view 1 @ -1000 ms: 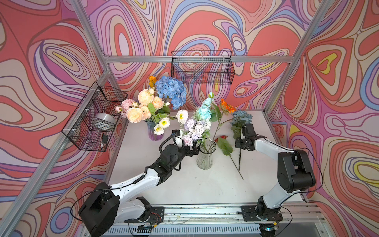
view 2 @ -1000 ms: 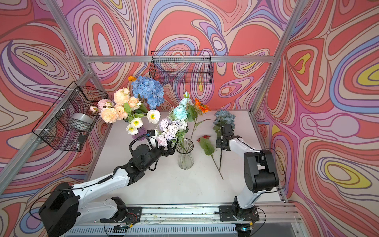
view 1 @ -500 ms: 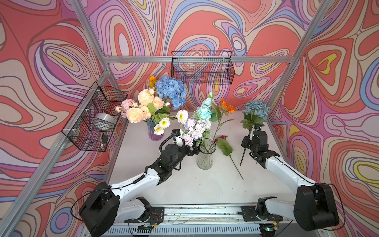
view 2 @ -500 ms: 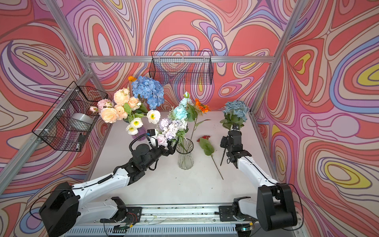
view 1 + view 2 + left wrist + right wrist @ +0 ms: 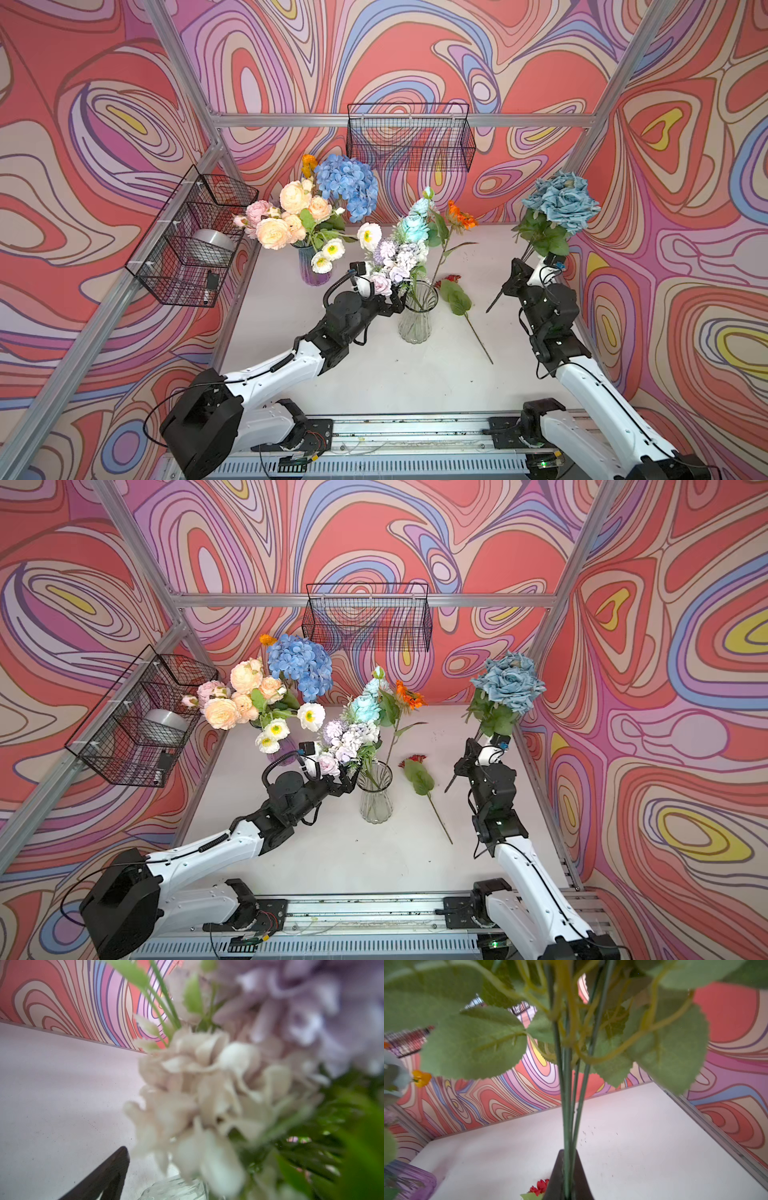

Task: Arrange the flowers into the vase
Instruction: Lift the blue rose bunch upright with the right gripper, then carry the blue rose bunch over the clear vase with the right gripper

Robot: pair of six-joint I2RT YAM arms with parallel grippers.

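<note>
Well, the right gripper (image 5: 524,267) is closed tight on the stems of the teal roses (image 5: 559,203) and holds them high at the right, with the blooms near the right wall (image 5: 665,249). The left gripper (image 5: 349,780) has its jaws wide apart and holds nothing. It is just beside the rim of the vase (image 5: 413,324), under the lilac bunch (image 5: 395,259). I think the main danger is the mouth of the vase. It is narrow and already crowded, so the several stems may catch on the rim or push the glass over. The broad leaves may also snag the orange flower (image 5: 461,216) that stands there, and the open left jaws could knock the rim. For room, the table (image 5: 395,374) is bare on the near side. Between the vase and the right arm lies only the red flower (image 5: 455,293), which a low stem end could sweep. The purple vase (image 5: 311,272) at the far left is well apart.
</note>
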